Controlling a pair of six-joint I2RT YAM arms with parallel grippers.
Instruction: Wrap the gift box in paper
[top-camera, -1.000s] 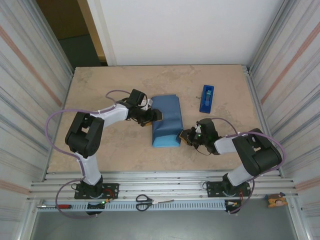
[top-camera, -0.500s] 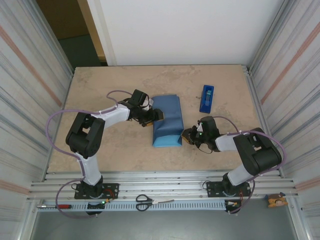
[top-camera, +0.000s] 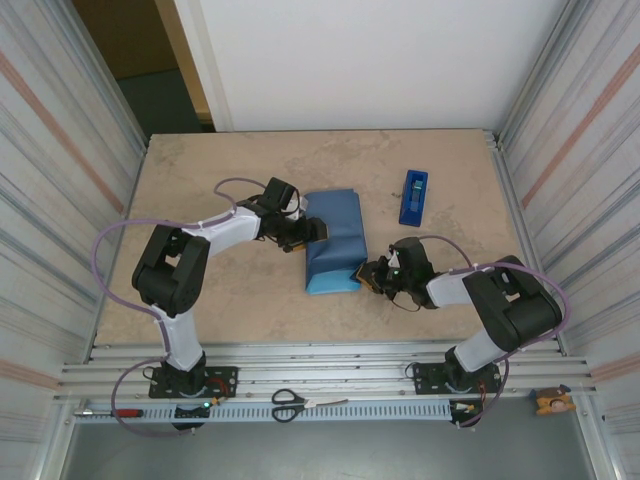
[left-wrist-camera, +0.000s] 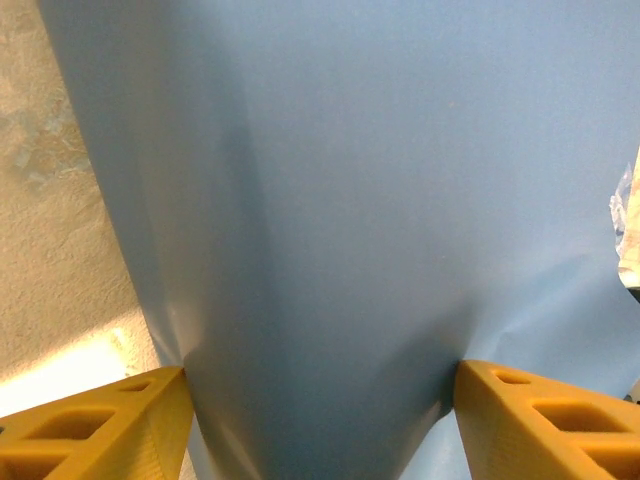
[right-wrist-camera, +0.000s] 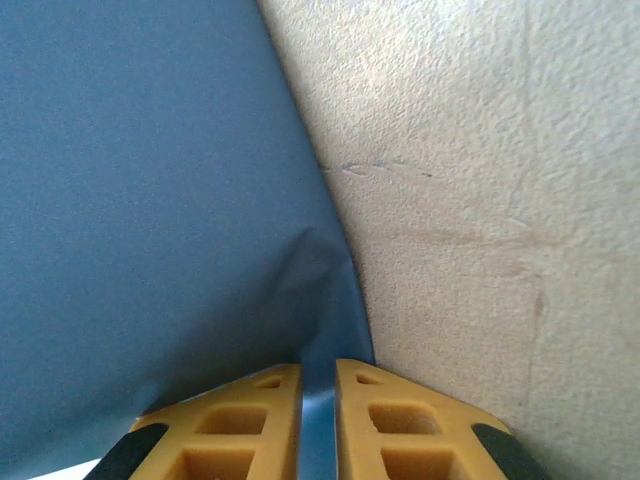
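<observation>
The paper (top-camera: 333, 240) lies folded into a slate-blue bundle at the table's middle, with a lighter blue band along its near end. The gift box is hidden under it. My left gripper (top-camera: 305, 232) is at the bundle's left side. In the left wrist view its fingers (left-wrist-camera: 120, 420) stand wide and press into both sides of a paper-covered bulge (left-wrist-camera: 350, 200), denting it. My right gripper (top-camera: 368, 275) is at the bundle's near right corner. In the right wrist view that gripper (right-wrist-camera: 318, 368) is slightly open at the edge of the paper (right-wrist-camera: 150, 200).
A narrow blue tape dispenser (top-camera: 413, 196) lies at the back right of the table (top-camera: 220, 290). Scissors (top-camera: 290, 403) rest on the metal rail in front of the arm bases. Corrugated walls close in both sides.
My right gripper has shifted slightly left, closer against the bundle's corner, its fingers still slightly apart. The left gripper has barely moved.
</observation>
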